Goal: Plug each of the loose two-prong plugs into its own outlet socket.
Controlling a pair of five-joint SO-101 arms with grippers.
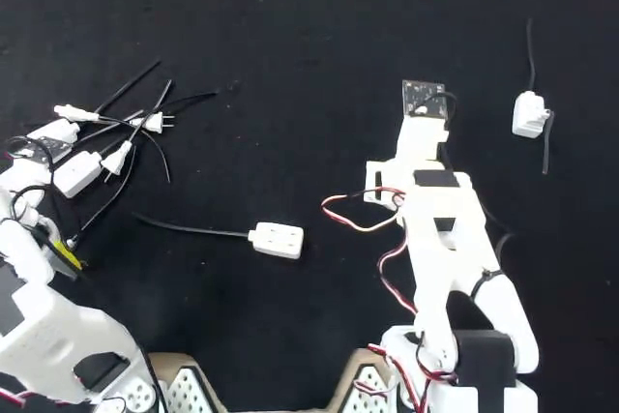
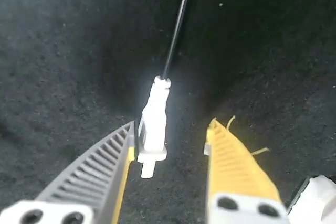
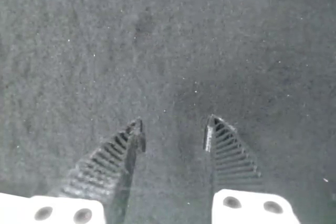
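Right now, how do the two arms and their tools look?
The left arm and right arm are white with black motor blocks; red and pale wires loop beside the right one. Left tool: ribbed, one side grey, one yellow. Right tool: ribbed, black.

the table (image 1: 290, 45) wears black cloth, matt and faintly napped, flecked with pale lint. the plug (image 2: 153, 124) is smooth white plastic with a slight sheen. its cord (image 2: 178, 24), running toward twelve o'clock, is thin, smooth black sheathing. the left gripper (image 2: 172, 127) has one ribbed grey plastic finger (image 2: 100, 166) and one ribbed yellow finger (image 2: 231, 166) with stray fibres at its edge. the right gripper (image 3: 175, 123) has dark, matt ribbed plastic. in the high view, the outlet socket (image 1: 276, 240), just below centre toward six o'clock, is smooth white plastic. toward four o'clock the arm shell (image 1: 445, 239) is white plastic, carrying glossy red and white wires (image 1: 363, 215).
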